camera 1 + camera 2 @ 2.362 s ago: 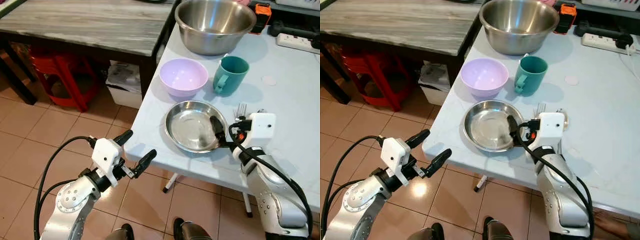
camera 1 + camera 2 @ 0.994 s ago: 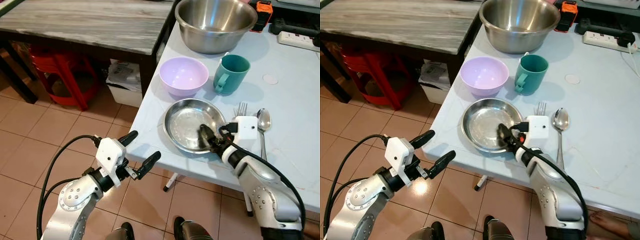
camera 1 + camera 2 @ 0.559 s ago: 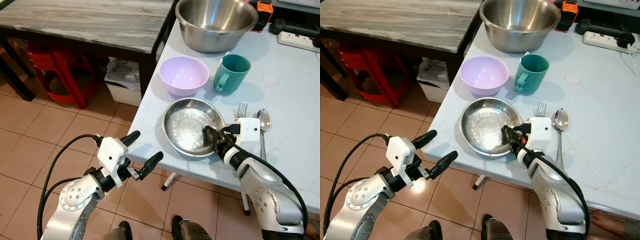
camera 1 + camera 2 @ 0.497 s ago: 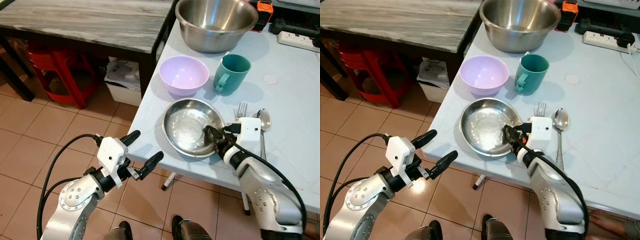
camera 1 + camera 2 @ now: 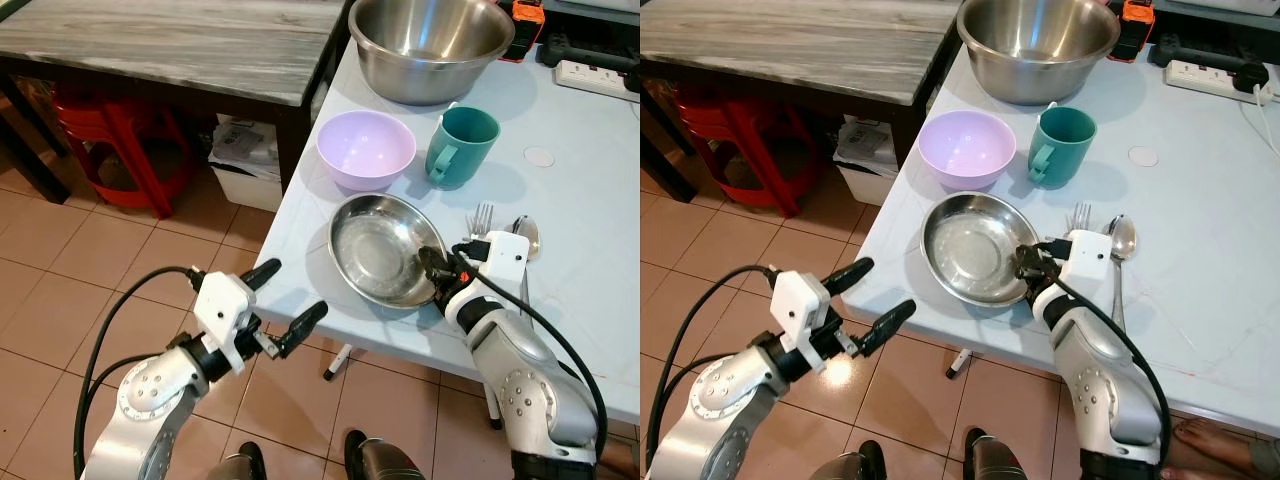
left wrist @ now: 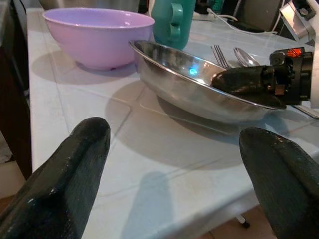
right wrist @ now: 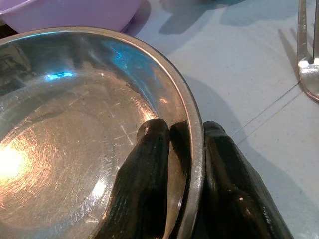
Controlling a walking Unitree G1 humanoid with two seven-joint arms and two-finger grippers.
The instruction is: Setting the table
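The right gripper is pinching the rim of the shiny round metal plate, one finger inside and one outside. A moment ago the plate was held a little higher; now it has been lowered a bit near the silver fork and long silver spoon, which lie just beside it. The round purple plastic bowl and the green cup with a handle stand behind the plate, and the big steel mixing bowl is behind those. So the plate is being lowered into its place on the pale blue table. The left gripper waits with fingers spread, off the table edge nearest the plate, holding nothing.
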